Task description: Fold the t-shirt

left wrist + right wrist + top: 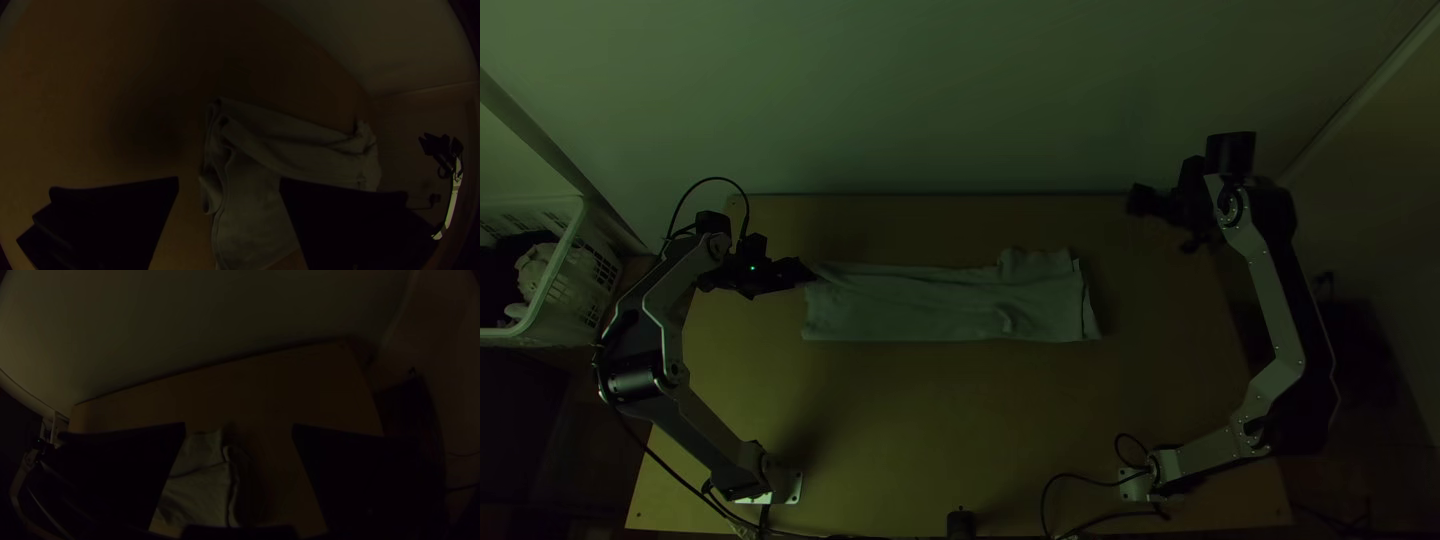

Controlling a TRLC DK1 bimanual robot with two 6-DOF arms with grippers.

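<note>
T-shirt: one, folded strip
Long axis: left-right, ends toward both arms
Grippers: two
Left gripper: wide
Right gripper: wide

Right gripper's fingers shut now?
No, the right gripper has its fingers wide apart, with part of the t-shirt and some wooden tabletop visible between them.

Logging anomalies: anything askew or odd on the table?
Yes, mildly: the t-shirt lies in a long strip, but its far edge bulges near the right end, and that end slants instead of running square. Looks like an uneven fold. No visible spill or damage.
</note>
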